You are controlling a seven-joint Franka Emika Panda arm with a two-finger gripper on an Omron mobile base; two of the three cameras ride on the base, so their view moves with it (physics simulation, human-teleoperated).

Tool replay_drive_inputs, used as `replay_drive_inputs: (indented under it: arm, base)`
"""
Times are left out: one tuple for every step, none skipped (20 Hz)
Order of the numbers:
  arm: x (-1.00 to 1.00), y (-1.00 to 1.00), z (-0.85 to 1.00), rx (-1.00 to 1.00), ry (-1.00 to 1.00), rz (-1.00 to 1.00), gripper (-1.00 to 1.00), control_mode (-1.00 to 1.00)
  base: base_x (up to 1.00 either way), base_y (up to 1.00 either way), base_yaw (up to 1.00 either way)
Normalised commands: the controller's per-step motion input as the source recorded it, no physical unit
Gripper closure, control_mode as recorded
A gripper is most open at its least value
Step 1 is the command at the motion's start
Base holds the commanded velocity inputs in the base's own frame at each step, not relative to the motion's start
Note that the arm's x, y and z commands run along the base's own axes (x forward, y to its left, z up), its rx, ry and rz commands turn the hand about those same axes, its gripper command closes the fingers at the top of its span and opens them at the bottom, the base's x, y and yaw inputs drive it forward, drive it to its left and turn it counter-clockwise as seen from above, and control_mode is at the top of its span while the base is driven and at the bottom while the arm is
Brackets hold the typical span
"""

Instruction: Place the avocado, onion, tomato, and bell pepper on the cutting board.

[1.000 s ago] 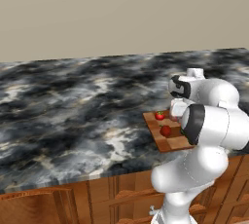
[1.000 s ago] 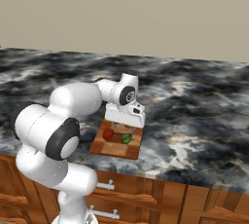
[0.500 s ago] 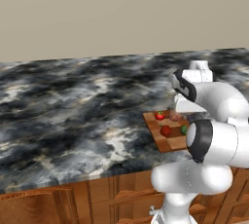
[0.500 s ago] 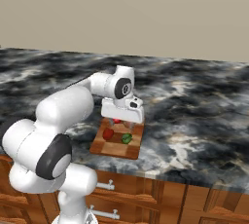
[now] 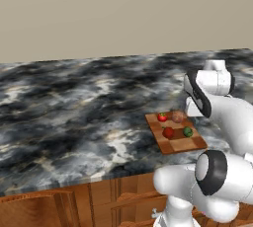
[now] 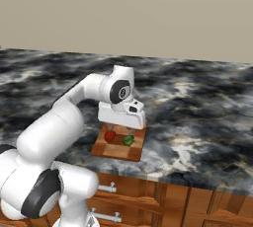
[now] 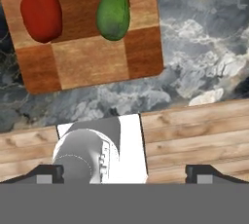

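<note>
All four pieces of produce lie on the checkered cutting board [image 5: 180, 144]. The tomato [image 5: 162, 117] and the onion [image 5: 177, 117] sit on its far side. The bell pepper [image 5: 168, 132] and the avocado [image 5: 188, 132] lie on its near side. My gripper [image 6: 122, 128] hangs open well above the board's near edge, with nothing between its fingers. In the right base view the hand hides the tomato and onion, while the bell pepper [image 6: 109, 135] and avocado [image 6: 129, 140] show below it. The hand view looks down on the bell pepper [image 7: 41, 16], the avocado [image 7: 113, 12] and the board [image 7: 97, 57], with my gripper [image 7: 124, 173] open.
The board lies near the front edge of a dark marbled counter [image 5: 74, 117] that stretches far to the left and back to a beige wall. Wooden cabinet fronts [image 6: 163, 199] run below the counter edge.
The hand has lifted off the board and drawn back. In the left base view the onion and avocado have come out from behind the arm. The produce has stayed put.
</note>
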Motion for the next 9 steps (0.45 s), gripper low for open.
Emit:
replay_drive_inputs:
  arm:
    - [-0.52, 0.0, 0.22, -0.04, -0.08, -0.02, -1.0, -1.0]
    - [-0.61, 0.0, 0.16, -0.03, -0.14, -0.01, -1.0, -1.0]
    - [-0.58, -0.04, 0.15, -0.02, -0.15, -0.01, -1.0, -1.0]
    - [-0.58, 0.0, 0.16, -0.05, -0.16, -0.02, -1.0, -1.0]
    - [-0.56, 0.0, 0.15, -0.05, -0.16, -0.02, -1.0, -1.0]
    - [-0.59, -0.02, 0.1, -0.04, -0.21, -0.01, -1.0, -1.0]
    - [-0.59, -0.05, 0.16, -0.03, -0.23, 0.0, -1.0, -1.0]
    - [-0.61, 0.0, 0.14, -0.06, -0.24, -0.02, -1.0, -1.0]
    - [-0.57, 0.0, 0.14, -0.07, -0.23, -0.02, -1.0, -1.0]
  base:
    - [0.0, 0.0, 0.0]
    - [0.0, 0.0, 0.0]
    - [0.0, 0.0, 0.0]
    - [0.0, 0.0, 0.0]
    - [0.0, 0.0, 0.0]
    - [0.0, 0.0, 0.0]
    - [0.0, 0.0, 0.0]
    - [0.0, 0.0, 0.0]
    - [0.0, 0.0, 0.0]
